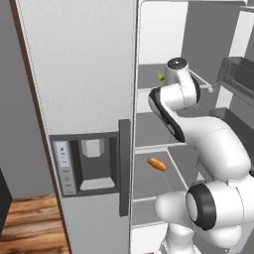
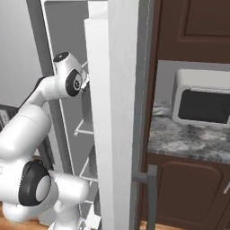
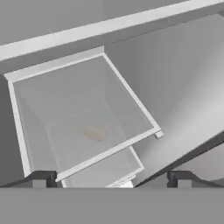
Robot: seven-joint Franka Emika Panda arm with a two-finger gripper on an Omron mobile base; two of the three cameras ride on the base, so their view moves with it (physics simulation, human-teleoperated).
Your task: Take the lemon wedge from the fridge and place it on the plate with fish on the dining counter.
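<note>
The arm reaches into the open fridge (image 1: 89, 74), and the gripper (image 3: 111, 179) is spread wide, holding nothing. The lemon wedge (image 1: 160, 76) sits on an upper shelf, an orange food item (image 1: 157, 164) lower down.

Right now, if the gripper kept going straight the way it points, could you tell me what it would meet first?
Most likely the clear fridge shelf directly ahead of the gripper, whose fingertips stand apart; the orange food item shows blurred through it, on a lower level. Depth is unclear.

Fridge (image 1: 79, 74) shelves, door open | upper shelf (image 1: 149, 77): lemon wedge (image 1: 160, 76) | lower shelf (image 1: 149, 181): orange oblong food (image 1: 157, 164)
</note>
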